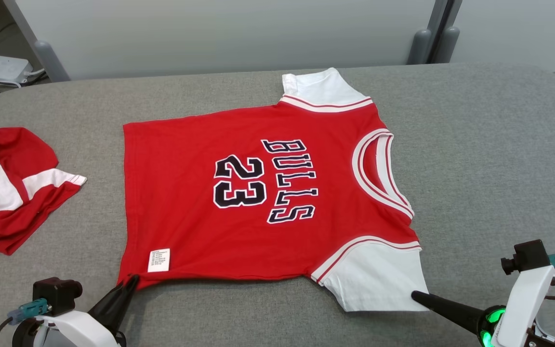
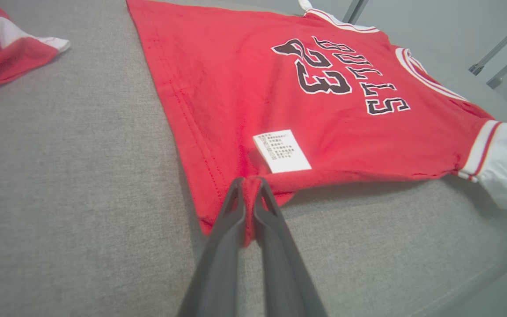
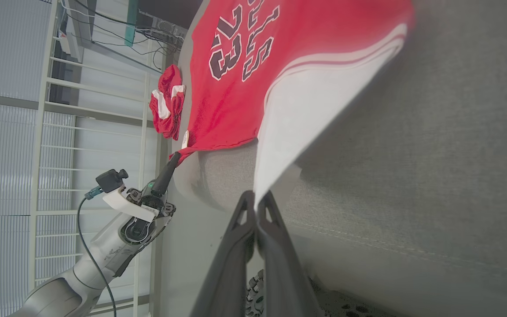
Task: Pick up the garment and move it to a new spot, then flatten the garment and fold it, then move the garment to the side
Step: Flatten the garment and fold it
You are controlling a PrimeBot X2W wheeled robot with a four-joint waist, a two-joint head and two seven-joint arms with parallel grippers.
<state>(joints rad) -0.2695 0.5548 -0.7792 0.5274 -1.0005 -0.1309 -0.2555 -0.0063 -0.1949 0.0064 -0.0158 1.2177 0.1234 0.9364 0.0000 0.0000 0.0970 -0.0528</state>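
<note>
Left gripper (image 1: 132,280) clamps the hem corner of the red jersey (image 1: 181,212); right gripper (image 1: 415,294) clamps its white sleeve (image 1: 378,274) on the grey table (image 1: 489,159).

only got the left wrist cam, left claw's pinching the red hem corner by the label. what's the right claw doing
Observer: The right claw is shut on the outer corner of the jersey's near white sleeve.
Operator: ok and the far sleeve, i barely see it
Observer: In the head view the far white sleeve lies spread flat on the table, not tucked under the body.
Operator: that red thing at my top left, what is it
Observer: A second red and white garment, bunched in a heap by the table's left end, apart from the jersey.
</note>
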